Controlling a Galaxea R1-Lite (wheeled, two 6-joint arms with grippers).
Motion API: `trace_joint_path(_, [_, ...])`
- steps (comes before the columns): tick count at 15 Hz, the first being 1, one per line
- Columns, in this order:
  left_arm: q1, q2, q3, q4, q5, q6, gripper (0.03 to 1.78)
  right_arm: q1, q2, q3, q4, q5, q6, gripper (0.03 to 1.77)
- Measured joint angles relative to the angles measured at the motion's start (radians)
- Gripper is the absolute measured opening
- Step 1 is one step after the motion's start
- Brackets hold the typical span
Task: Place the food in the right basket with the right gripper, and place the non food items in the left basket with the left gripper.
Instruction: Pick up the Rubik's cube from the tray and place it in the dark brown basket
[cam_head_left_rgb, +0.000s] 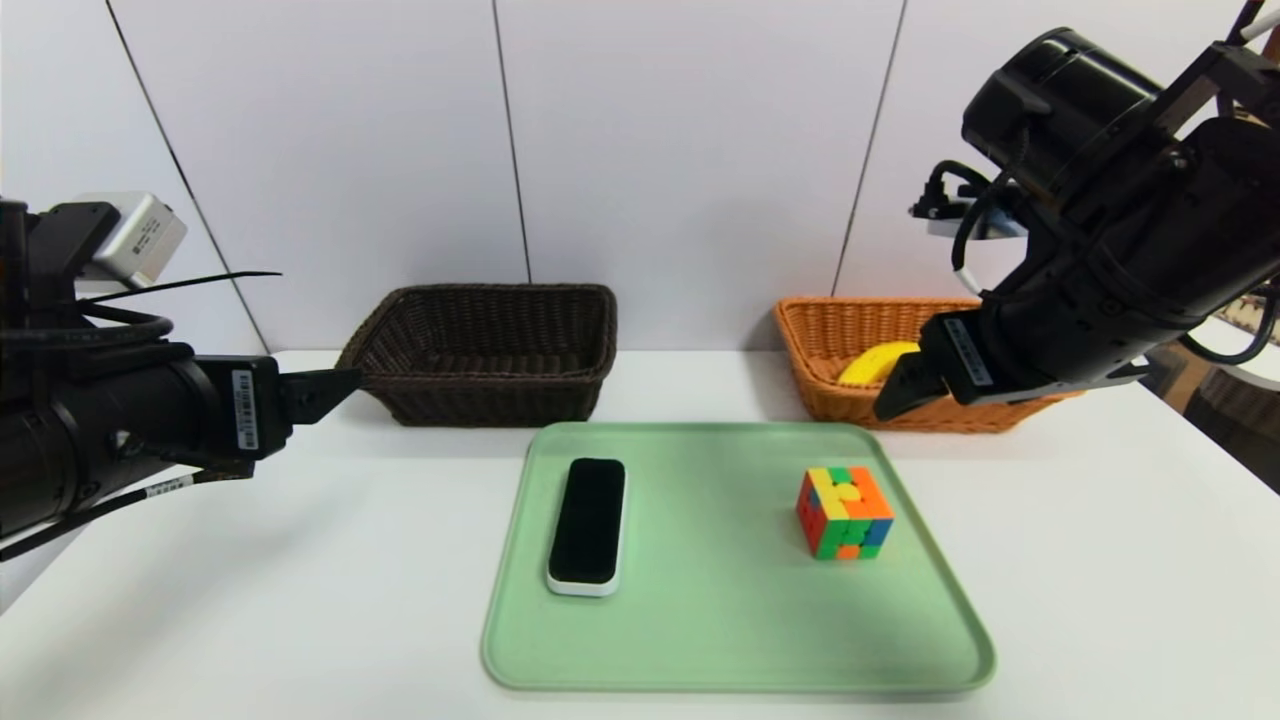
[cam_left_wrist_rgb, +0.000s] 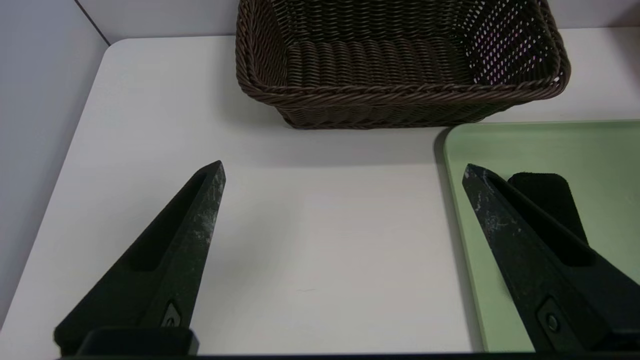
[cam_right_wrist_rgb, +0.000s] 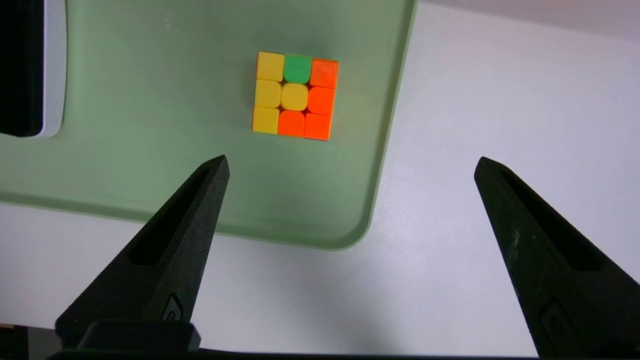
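Head view first: we see a white desk (cam_head_left_rgb: 1100, 560) with a pale green tray (cam_head_left_rgb: 720, 620) at lower centre. On the tray, the flat black slab (cam_head_left_rgb: 587, 522) lies toward its left side and the puzzle cube (cam_head_left_rgb: 845, 512) toward its right, well apart. Behind the tray, the dark brown basket (cam_head_left_rgb: 480, 352) stands at centre left and the orange-tan basket (cam_head_left_rgb: 850, 340) at centre right, with the yellow banana (cam_head_left_rgb: 876, 362) lying inside it. At the left edge we see the left end effector (cam_head_left_rgb: 320, 392) hovering over bare desk, pointing toward the brown basket. At upper right, the right end effector (cam_head_left_rgb: 905, 390) hangs in front of the orange-tan basket, tilted downward.

Left wrist view: we see the left end effector (cam_left_wrist_rgb: 342, 172) spread wide and holding nothing, with the dark brown basket (cam_left_wrist_rgb: 400, 95) in the upper part of the frame.

Right wrist view: we see the right end effector (cam_right_wrist_rgb: 350, 165) spread wide and holding nothing, above the tray corner, with the cube (cam_right_wrist_rgb: 295, 95) at upper centre.
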Motion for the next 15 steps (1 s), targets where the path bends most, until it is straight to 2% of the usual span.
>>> trace_joint_path(2, [-0.004, 0.000, 0.003, 0.002, 0.001, 0.001, 1.69, 0.002, -0.001, 0.002, 0.016, 0.005, 0.000, 1.69])
trace_joint_path(4, [-0.010, -0.010, -0.016, 0.063, 0.007, 0.001, 1.69, -0.002, 0.006, 0.003, 0.017, 0.011, -0.001, 1.69])
trace_joint_path(7, [-0.011, -0.046, -0.068, 0.265, 0.004, 0.000, 1.69, 0.001, 0.028, 0.025, 0.016, 0.040, 0.010, 1.69])
trace_joint_path(11, [-0.013, -0.064, -0.163, 0.475, -0.009, 0.000, 1.69, 0.049, 0.062, 0.035, 0.016, 0.042, 0.089, 1.69])
trace_joint_path(15, [-0.014, -0.065, -0.181, 0.481, -0.031, -0.002, 1.69, 0.107, 0.115, 0.027, 0.012, 0.050, 0.194, 1.69])
